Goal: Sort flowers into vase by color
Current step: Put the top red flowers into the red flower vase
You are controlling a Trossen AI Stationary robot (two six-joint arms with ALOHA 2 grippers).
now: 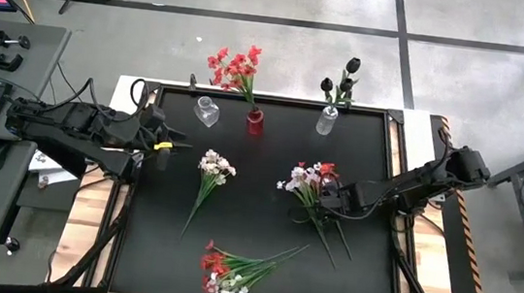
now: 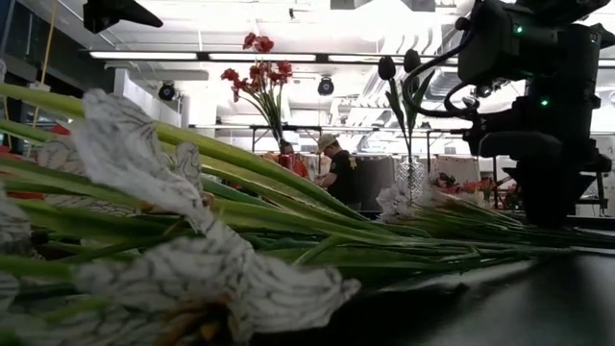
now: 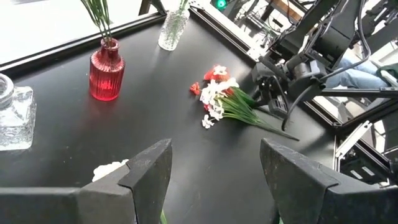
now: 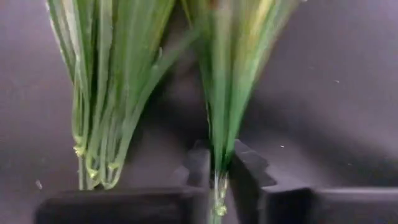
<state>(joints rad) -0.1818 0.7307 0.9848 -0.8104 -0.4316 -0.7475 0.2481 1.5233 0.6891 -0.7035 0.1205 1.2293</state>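
Right hand (image 1: 327,198), at 3 o'clock on the bench (image 1: 260,254), is clamped on a green stem (image 4: 219,124) of the mixed bunch (image 1: 312,183). Left hand (image 3: 214,177), at 9 o'clock, is spread apart, holding nothing.

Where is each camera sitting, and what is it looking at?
High view: above, looking straight down on the black table; both arms show.
Low view: at tabletop height, looking across fallen green stems; one arm shows.
Left wrist view: on the left arm, past its open fingers toward the red ribbed glass vase.
Right wrist view: on the right arm, fingers shut on a green stem bunch.
High and left wrist views share the red vase.
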